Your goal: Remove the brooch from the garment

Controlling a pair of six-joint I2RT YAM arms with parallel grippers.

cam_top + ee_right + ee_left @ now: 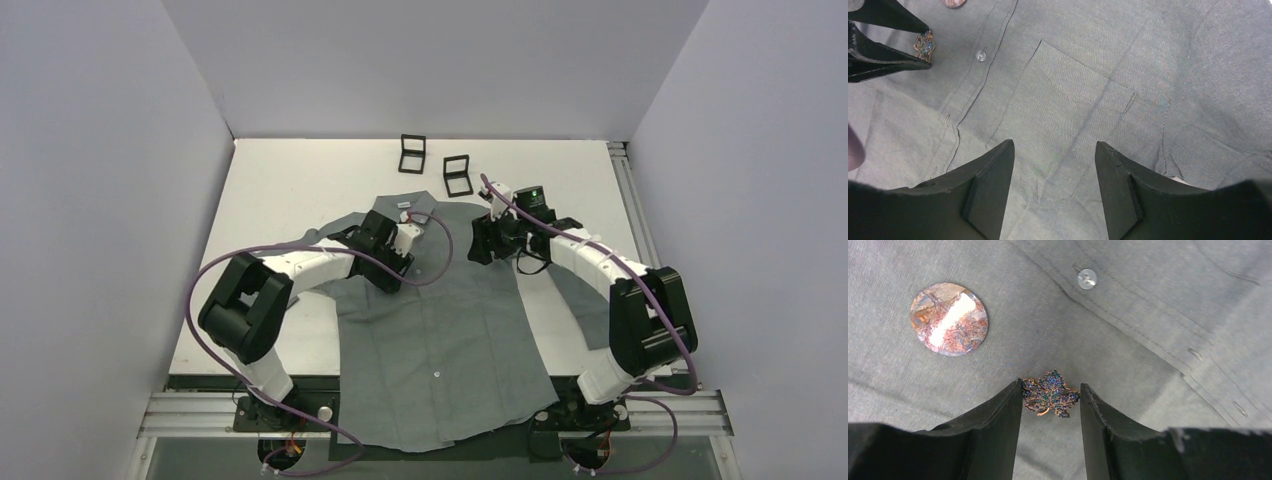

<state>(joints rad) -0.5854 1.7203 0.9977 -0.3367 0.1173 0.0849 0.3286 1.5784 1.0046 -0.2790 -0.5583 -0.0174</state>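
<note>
Grey collared shirt (440, 320) spread front-up across the white table (290, 180), both arms reaching in over its chest. Just below the upper white button (1087, 278) and a touch left of it in the left wrist view, a small jewelled maple-leaf brooch (1050, 399), blue-green stones in a coppery rim, sitting flat on the cloth. Left gripper (1050, 390) drawn in narrow to the leaf's width, one black finger (998, 430) against each side of it. Left of the same button and slightly lower, well apart from the fingers, a round reddish-brown brooch (949, 318), glossy and marbled, likewise lying on the shirt. Right gripper (1054, 145) spread wide and holding nothing, hovering over the chest pocket (1083, 95), right of and below the button in its own view. Small square black boxes (412, 155) on the table well beyond the button, past the collar
</note>
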